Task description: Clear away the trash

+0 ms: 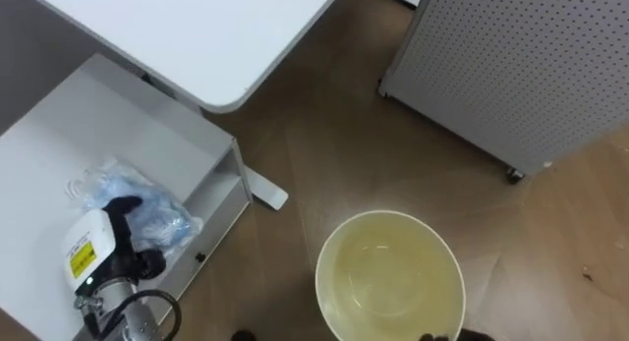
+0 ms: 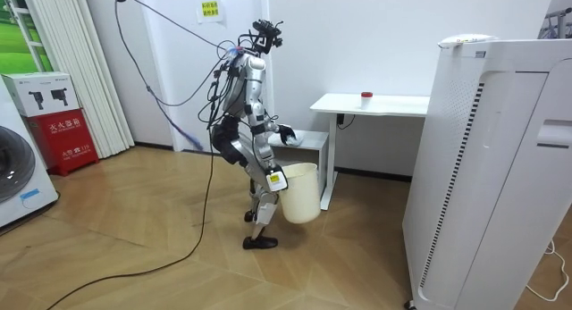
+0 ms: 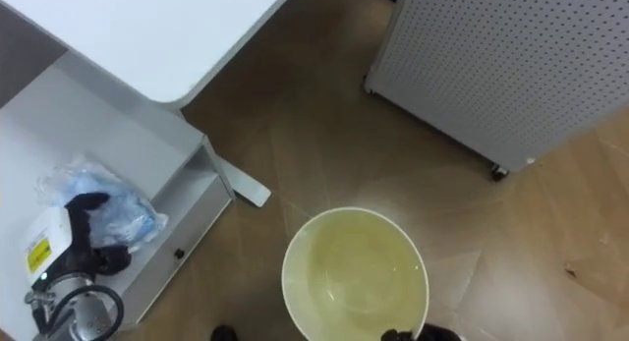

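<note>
1. Garbage first: one wad of crumpled plastic (image 1: 157, 218) lies on top of the low white cabinet (image 1: 59, 154), at the near left. My left hand (image 1: 93, 248) is on it, dark fingers curled into the film from the far side and the thumb closing from the near side. It is not a grip yet.
2. The film is thin and springy, so the fingers may pinch only a fold. On the lift the wad could unfurl or slide out and drop back onto the cabinet.
3. The bucket (image 1: 393, 248) sits well to the right of the wad, with its mouth open and nothing in it. The carry has to cross the cabinet's right edge and a stretch of bare floor (image 1: 324, 154). Letting go too soon would put the plastic on the floor.
4. My right hand (image 2: 275, 179) is at the bucket's near rim. Its fingers are clamped on the rim. If that hold loosens, the bucket may tip as I swing the other arm over.
5. The white desk (image 1: 197, 36) overhangs at the far left, and raising the arm too high risks knocking its edge.
6. Count: one plastic wad, one bucket, one cabinet, one desk and one perforated white panel (image 1: 521, 66) at the far right.
</note>
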